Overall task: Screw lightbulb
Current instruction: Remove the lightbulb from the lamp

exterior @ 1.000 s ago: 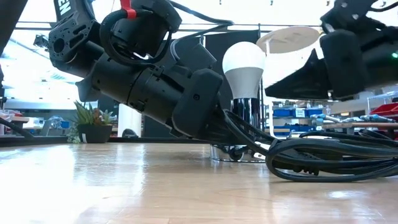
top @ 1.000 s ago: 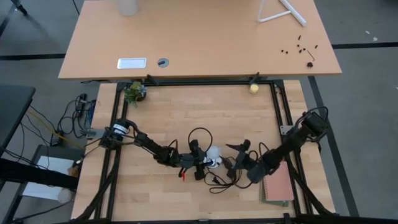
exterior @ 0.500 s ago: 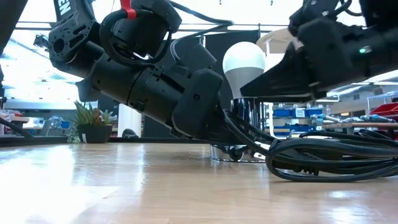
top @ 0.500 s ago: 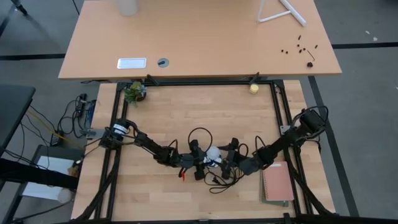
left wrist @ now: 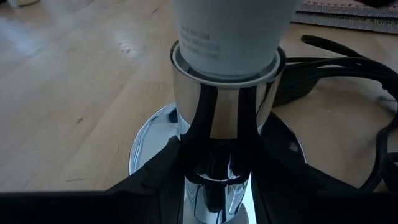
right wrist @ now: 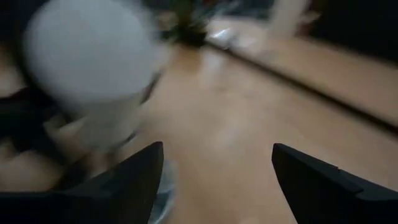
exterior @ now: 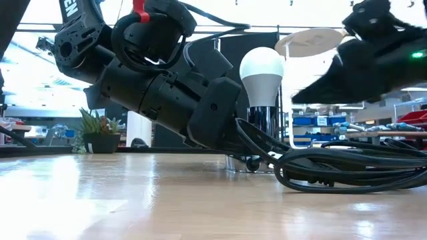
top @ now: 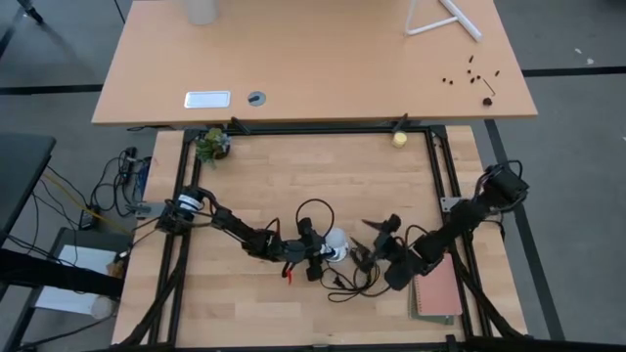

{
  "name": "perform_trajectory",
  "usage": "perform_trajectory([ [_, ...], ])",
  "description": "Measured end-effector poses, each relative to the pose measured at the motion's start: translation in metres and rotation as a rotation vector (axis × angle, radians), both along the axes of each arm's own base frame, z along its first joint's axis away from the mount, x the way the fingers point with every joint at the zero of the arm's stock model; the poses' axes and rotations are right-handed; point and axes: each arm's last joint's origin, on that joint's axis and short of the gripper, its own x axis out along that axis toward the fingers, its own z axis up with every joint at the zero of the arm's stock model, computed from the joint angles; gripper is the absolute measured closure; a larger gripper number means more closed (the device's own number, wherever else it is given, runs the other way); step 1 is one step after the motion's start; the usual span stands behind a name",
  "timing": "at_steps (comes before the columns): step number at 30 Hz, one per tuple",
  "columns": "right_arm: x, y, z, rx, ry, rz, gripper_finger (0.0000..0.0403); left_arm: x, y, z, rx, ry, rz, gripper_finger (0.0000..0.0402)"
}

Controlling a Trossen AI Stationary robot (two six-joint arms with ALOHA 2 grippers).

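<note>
The white pear-shaped lightbulb [exterior: 261, 75] stands upright in a polished chrome cylindrical socket [left wrist: 225, 143] on a round mirror-finish base plate [left wrist: 149, 146], near the middle of the light wooden table [top: 323, 176]. In the left wrist view the bulb's neck [left wrist: 227, 37] sits inside the socket collar, with a thin white ring visible at the rim.

The left gripper [top: 311, 256] lies low at the table surface, just beside the socket. Its jaws are closed on the chrome socket body, one dark finger [left wrist: 149, 180] on each side of the cylinder.

The right gripper [top: 377, 242] is raised, just beside the bulb on its far side from the left gripper. Its jaws are open, and the two dark fingers [right wrist: 124, 180] are spread wide with the bulb [right wrist: 93, 59] ahead of them, not in contact.

A black power cord [exterior: 347, 175] lies coiled on the table beneath the right gripper. A green-edged notebook [top: 436, 295] lies flat near the right arm. A small potted plant [top: 210, 145] and a small yellowish ball [top: 399, 139] sit at the far edge.
</note>
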Motion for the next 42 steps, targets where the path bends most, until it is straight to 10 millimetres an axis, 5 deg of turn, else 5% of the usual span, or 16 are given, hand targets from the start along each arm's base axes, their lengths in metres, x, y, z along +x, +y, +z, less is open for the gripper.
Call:
perform_trajectory([
  [6, 0.015, 0.002, -0.002, 0.227, 0.058, 0.238, 0.0094, 0.000, 0.000, 0.000, 0.001, -0.002, 0.003, 0.0218],
  [16, 0.034, -0.010, 0.008, 0.148, -0.022, 0.255, 0.0094, 0.000, 0.000, 0.001, 0.013, -0.006, -0.002, 0.0218],
  [29, -0.003, -0.001, 0.003, 0.100, -0.049, -0.007, 0.0094, 0.000, 0.000, 0.000, 0.029, 0.001, 0.008, 0.0218],
  [36, 0.023, 0.000, 0.012, 0.209, -0.006, 0.279, 0.0094, 0.000, 0.000, 0.000, 0.032, 0.000, 0.009, 0.0218],
  [42, 0.037, -0.016, 0.019, 0.161, -0.012, 0.318, 0.0094, 0.000, 0.000, 0.001, 0.027, -0.007, 0.011, 0.0218],
])
